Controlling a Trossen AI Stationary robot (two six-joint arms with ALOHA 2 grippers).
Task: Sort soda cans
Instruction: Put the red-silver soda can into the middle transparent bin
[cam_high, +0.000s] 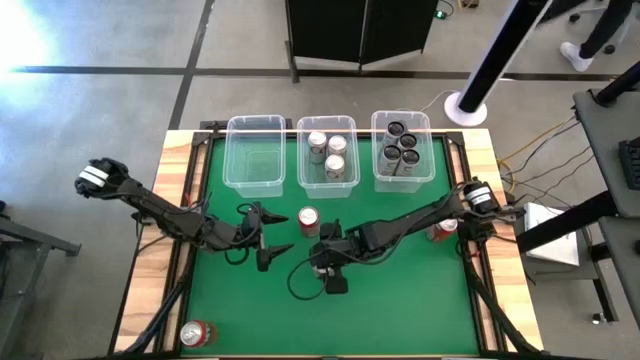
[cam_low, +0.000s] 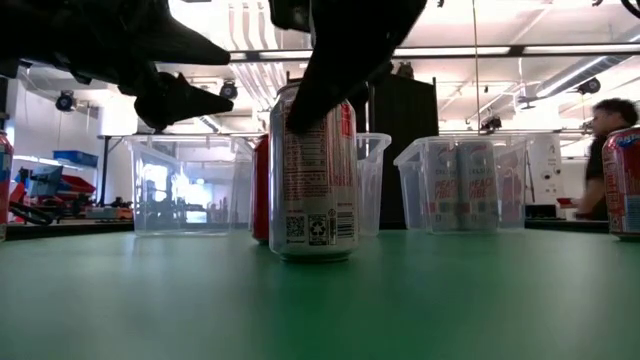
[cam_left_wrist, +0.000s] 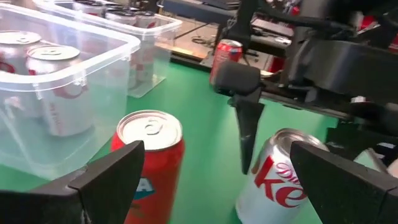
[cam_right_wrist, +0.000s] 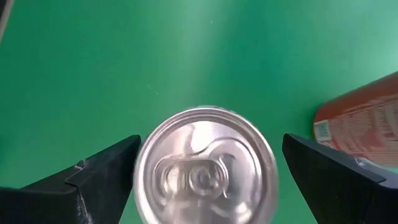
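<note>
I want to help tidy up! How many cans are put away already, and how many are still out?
Done: silver cans sit in the middle bin, dark cans in the right bin.
In hand: the right end effector is open around a silver can standing on the table; the left end effector is open by a red can.
Left: those two, plus two more red cans. The left bin holds nothing.

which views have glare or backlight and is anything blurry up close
High view: a bright glare patch washes out the floor at top left. Low view: ceiling lights backlight the arms into dark silhouettes, though the silver can stays readable. Right wrist view: the can top and the right gripper fingers around it look soft, with some motion blur.
</note>
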